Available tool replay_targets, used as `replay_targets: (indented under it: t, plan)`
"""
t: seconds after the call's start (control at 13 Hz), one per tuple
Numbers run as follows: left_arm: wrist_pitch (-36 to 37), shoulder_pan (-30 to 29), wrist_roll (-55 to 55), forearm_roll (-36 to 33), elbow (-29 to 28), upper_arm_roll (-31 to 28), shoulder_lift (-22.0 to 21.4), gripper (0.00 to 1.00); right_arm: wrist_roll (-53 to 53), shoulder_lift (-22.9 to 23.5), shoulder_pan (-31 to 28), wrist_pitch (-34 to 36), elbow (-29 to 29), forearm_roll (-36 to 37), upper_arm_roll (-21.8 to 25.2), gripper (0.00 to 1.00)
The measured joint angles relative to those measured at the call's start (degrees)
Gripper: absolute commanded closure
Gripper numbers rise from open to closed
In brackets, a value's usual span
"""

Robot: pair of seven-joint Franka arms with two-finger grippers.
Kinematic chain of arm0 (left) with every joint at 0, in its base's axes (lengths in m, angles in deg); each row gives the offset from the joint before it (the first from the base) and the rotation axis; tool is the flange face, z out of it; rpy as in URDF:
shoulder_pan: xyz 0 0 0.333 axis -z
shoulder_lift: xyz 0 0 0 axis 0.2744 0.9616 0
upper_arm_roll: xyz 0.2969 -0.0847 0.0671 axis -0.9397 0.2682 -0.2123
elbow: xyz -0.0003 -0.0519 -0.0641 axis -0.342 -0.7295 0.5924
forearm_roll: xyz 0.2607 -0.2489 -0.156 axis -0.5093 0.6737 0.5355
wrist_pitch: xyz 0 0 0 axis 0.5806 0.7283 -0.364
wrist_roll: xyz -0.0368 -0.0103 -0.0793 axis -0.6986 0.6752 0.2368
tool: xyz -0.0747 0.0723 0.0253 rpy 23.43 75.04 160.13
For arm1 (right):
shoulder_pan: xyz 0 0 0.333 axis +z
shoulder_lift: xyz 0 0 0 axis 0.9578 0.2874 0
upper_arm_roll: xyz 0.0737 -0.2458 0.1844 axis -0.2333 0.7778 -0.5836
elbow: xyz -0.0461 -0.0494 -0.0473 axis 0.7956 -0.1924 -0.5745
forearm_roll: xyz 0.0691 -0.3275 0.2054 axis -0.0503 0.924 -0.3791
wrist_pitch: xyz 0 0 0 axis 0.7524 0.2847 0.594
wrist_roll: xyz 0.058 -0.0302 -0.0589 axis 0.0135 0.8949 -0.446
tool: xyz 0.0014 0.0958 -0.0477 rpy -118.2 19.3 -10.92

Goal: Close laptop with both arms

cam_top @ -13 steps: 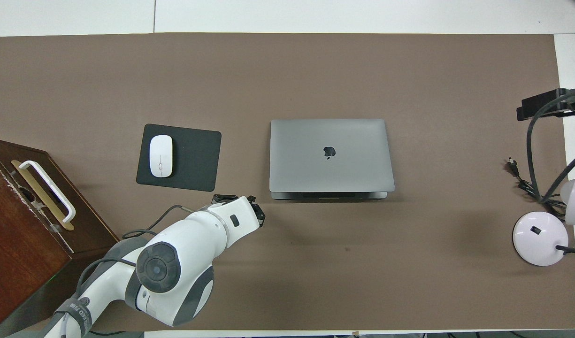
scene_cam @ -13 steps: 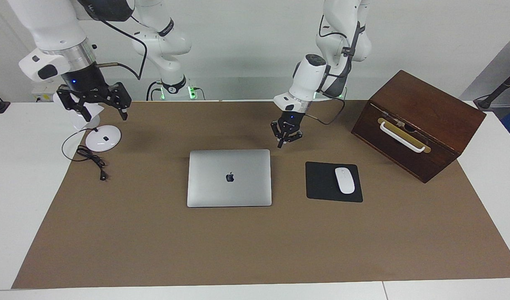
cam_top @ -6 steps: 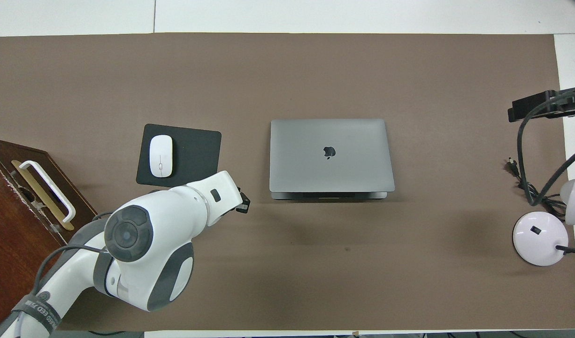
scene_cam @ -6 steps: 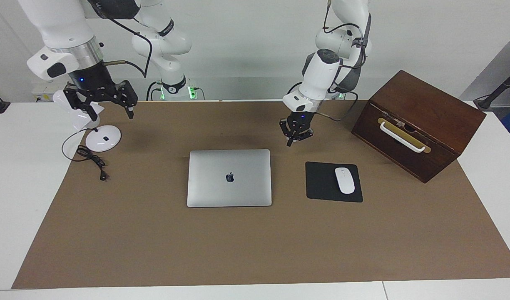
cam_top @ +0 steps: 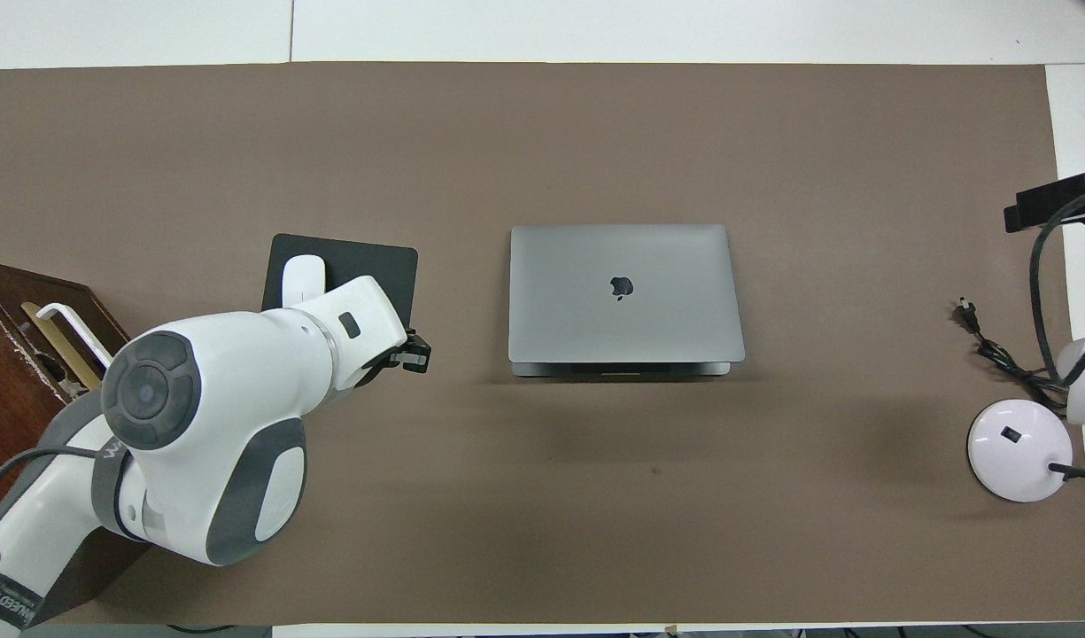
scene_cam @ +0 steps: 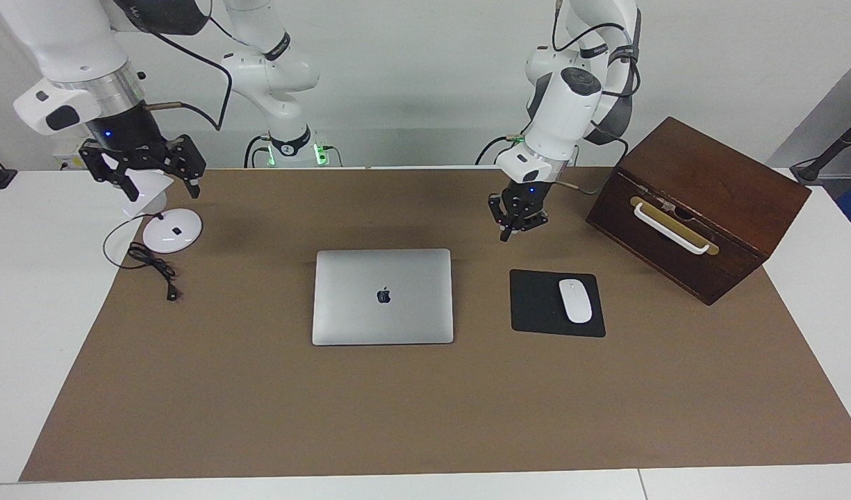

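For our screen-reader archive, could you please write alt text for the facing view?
A closed silver laptop lies flat on a brown mat, touched by neither arm. The left hand, shut, hangs beside it; the right hand, open, hovers above a white lamp base.

matt metal laptop point(scene_cam: 383, 296), glossy wooden box point(scene_cam: 696, 206)

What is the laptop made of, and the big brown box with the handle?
The laptop looks like metal: a smooth, matte silver-grey lid with a dark apple logo. The box looks like dark wood with a slight sheen and faint grain; its white handle could be plastic or painted metal.
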Motion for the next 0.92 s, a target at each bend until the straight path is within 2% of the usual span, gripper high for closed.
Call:
replay_targets:
  t: [0.62, 0.92]
  plan:
    - [18.4, -10.6, 5.9, -0.3, 12.2, -0.5, -1.4, 1.0, -0.1, -0.1, -2.4, 0.0, 0.0, 0.0, -3.1, 0.0]
    - [26.6, -16.4, 8.7, -3.6, 18.7, -0.6, -1.6, 1.0, -0.1, -0.2, -2.4, 0.0, 0.1, 0.0, -3.4, 0.0]
